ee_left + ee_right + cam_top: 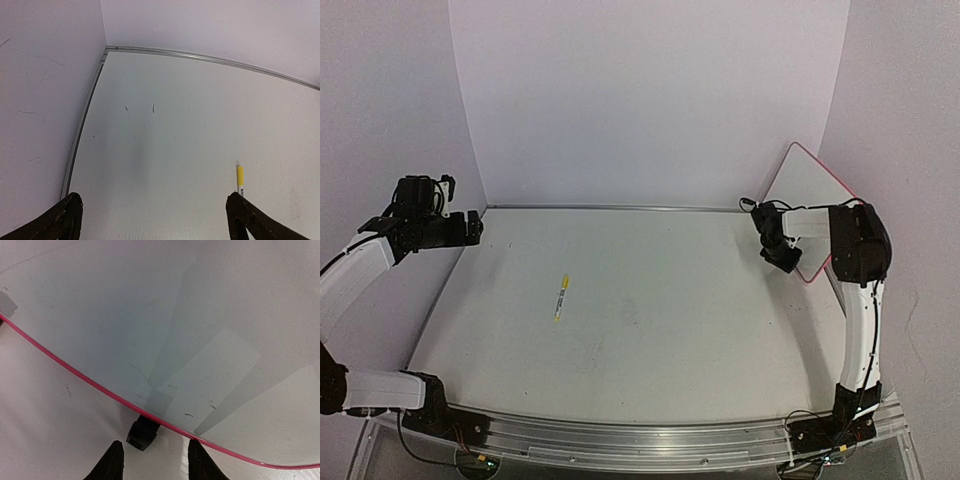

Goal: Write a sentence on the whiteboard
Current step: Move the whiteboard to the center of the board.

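The whiteboard (812, 195) has a pink-red frame and leans tilted against the right wall at the back right. In the right wrist view its white face (165, 315) fills the upper part, with one black foot (142, 432) under the pink edge. No sentence is readable on it, only a few short dark marks (187, 415). My right gripper (783, 262) is open and empty, its jaws (156, 462) just in front of the foot and lower edge. My left gripper (475, 228) is open and empty at the far left, raised above the table (152, 220).
A yellow-capped marker (561, 296) lies on the white table left of centre, also seen beside my left gripper's right finger (240, 179). Lilac walls close in the back and both sides. A metal strip (200, 56) runs along the table's far edge.
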`<action>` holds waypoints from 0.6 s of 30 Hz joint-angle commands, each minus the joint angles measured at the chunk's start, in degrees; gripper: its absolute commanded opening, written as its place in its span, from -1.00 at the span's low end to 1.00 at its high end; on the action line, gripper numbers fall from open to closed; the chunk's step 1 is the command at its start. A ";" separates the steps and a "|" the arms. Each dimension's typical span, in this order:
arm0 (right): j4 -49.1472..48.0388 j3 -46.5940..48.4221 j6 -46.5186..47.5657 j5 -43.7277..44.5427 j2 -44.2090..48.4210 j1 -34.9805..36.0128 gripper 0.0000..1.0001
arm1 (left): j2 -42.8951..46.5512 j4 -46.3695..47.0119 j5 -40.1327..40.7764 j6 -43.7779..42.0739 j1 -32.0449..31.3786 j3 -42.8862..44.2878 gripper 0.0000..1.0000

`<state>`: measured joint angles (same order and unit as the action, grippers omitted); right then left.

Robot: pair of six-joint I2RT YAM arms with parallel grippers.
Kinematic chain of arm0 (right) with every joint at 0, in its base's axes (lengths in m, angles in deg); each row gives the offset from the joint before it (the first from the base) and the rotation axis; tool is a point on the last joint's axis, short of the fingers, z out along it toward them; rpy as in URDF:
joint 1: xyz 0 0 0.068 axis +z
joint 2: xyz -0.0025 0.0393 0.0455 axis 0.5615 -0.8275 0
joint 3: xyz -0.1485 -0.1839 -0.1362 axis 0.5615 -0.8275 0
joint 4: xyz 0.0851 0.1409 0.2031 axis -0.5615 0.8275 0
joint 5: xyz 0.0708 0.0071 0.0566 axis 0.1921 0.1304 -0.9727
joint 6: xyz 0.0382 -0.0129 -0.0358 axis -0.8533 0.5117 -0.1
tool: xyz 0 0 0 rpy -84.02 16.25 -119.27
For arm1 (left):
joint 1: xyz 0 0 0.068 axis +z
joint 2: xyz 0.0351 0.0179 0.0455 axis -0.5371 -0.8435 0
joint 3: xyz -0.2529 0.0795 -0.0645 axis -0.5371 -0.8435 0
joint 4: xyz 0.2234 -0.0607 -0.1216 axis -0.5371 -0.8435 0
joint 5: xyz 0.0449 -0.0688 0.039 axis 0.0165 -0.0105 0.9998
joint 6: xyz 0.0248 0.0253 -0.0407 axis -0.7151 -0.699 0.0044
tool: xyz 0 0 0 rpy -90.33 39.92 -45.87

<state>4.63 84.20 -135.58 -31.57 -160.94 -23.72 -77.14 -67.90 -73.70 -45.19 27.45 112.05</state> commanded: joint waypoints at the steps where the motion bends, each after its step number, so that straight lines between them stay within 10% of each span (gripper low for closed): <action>1: 1.20 2.28 -2.11 0.50 -2.42 -1.02 -0.19 | 1.00 1.70 -0.07 -0.09 0.21 -0.25 0.99; 18: 1.87 2.92 -9.43 2.63 -3.69 -2.07 -0.39 | 0.95 1.47 0.37 -0.44 0.22 -0.24 0.99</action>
<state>4.50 85.95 -142.10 -30.80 -162.99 -24.16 -77.14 -67.90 -73.70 -45.21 27.45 112.02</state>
